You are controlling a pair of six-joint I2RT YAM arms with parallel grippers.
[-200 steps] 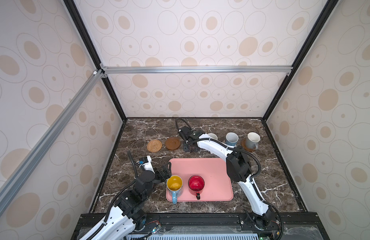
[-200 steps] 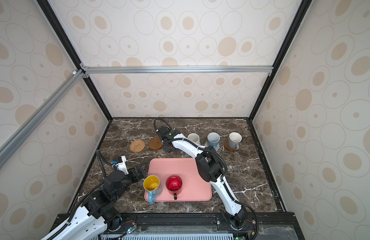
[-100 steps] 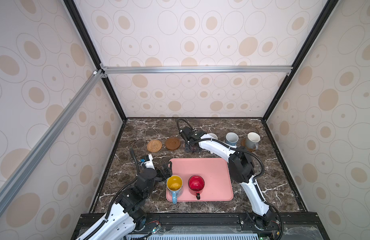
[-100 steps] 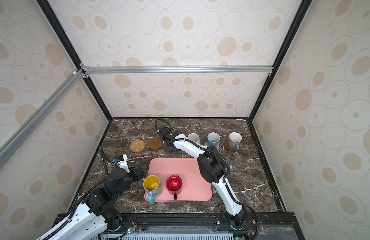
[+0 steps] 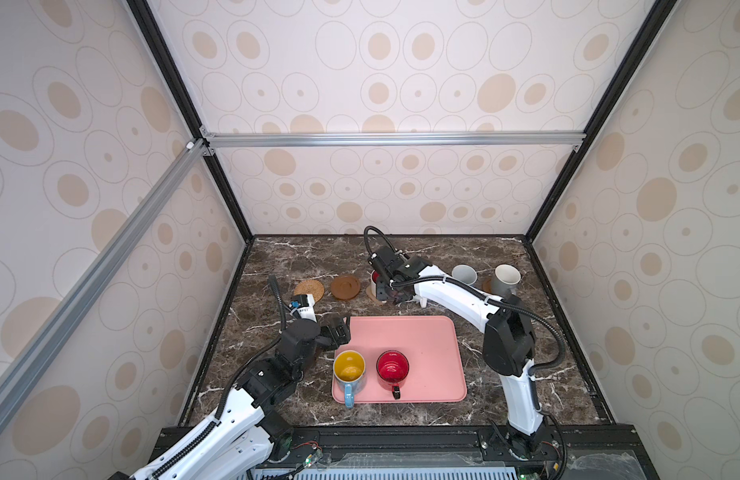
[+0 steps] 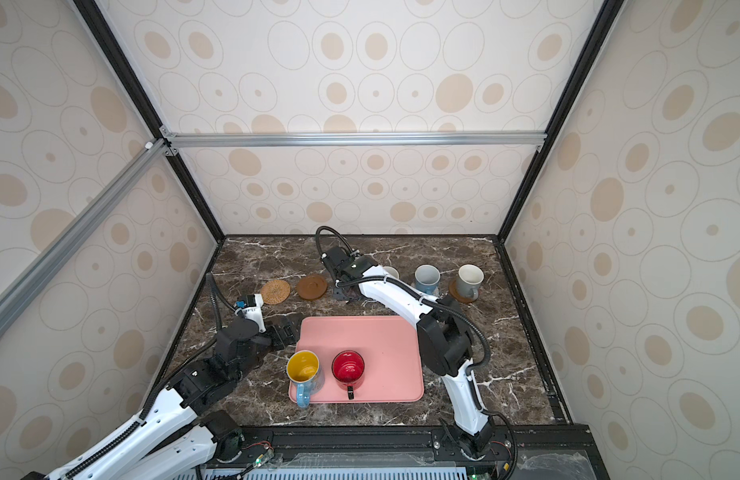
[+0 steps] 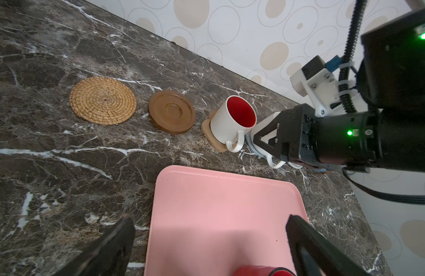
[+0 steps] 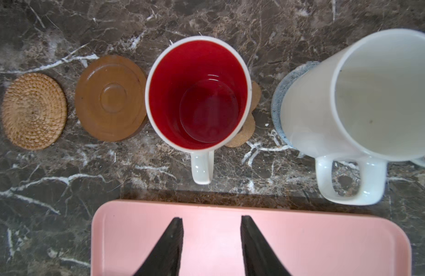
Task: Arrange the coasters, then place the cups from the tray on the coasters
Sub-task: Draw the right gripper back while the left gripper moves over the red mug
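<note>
The bench (image 5: 276, 257) is dark brown stone with white veins; cream walls with tan ovals (image 5: 380, 83) stand on three sides; a silver metal bar (image 5: 393, 139) runs across the back wall.

The big flat pink tray (image 5: 422, 332) lies in the near middle of the bench; the blue cup with yellow inside (image 5: 349, 370) and the red cup with a black handle (image 5: 392, 368) stand side by side on its near part.

Along the back, from the left: a round woven rattan coaster (image 5: 309, 289); a brown wooden disc coaster (image 5: 345, 287); the white cup with red inside (image 8: 198, 93) on the brown paw-shaped coaster (image 8: 244, 133); a plain white cup (image 8: 350, 95) on a blue-grey woven coaster (image 8: 281, 95); a light blue cup (image 6: 426, 277); a grey-white cup (image 6: 470, 277) on a second brown wooden disc (image 6: 457, 293).

The left hand (image 7: 210, 227) hangs by the tray's far left corner, fingers wide apart, holding nothing; the right hand (image 8: 211, 218) hangs near the white cup with red inside, fingers a little apart, holding nothing.
</note>
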